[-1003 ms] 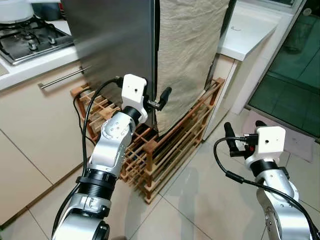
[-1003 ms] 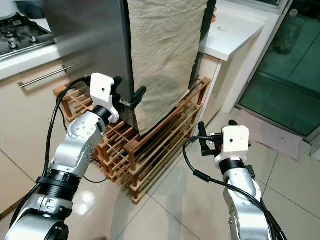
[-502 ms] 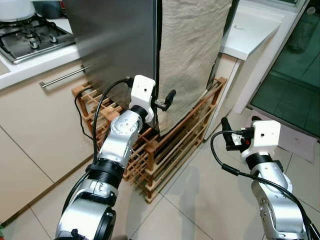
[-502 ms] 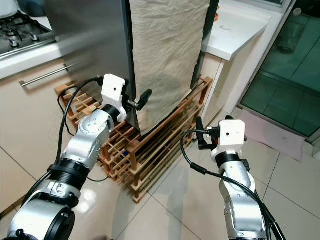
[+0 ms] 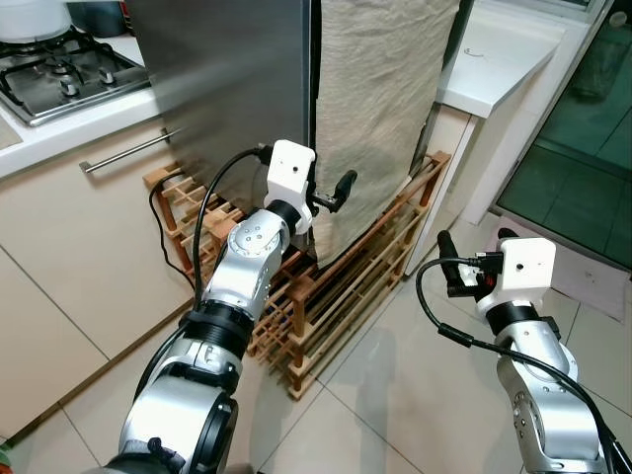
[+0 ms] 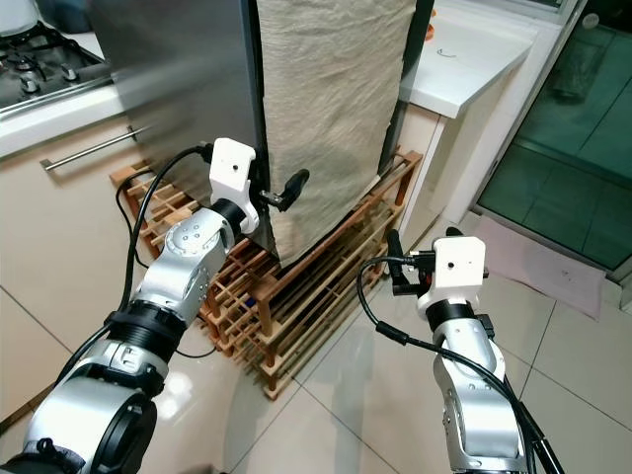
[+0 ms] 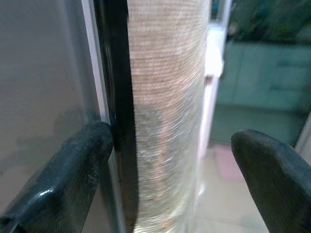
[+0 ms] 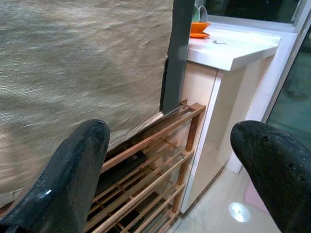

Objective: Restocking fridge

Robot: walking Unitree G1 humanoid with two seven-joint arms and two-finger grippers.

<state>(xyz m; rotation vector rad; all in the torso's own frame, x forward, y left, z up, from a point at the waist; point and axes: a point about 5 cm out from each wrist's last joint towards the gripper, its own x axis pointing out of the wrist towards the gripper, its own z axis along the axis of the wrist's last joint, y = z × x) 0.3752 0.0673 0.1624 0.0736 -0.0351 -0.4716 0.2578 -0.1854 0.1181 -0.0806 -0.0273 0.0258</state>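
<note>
fridge door [image 5: 227, 79]: big, heavy, stiff; grab its edge | left gripper [image 5: 329, 196]: wide open at door edge, empty | right gripper [image 5: 479, 259]: open, empty

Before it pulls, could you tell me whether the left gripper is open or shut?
Open: the left gripper has its fingers spread apart at the fridge door edge.

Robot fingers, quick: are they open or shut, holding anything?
Left gripper: open, empty, at the fridge door edge.
Right gripper: open, empty.

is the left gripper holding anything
No, the left gripper is open, one finger at the fridge door edge beside the beige cloth.
</note>
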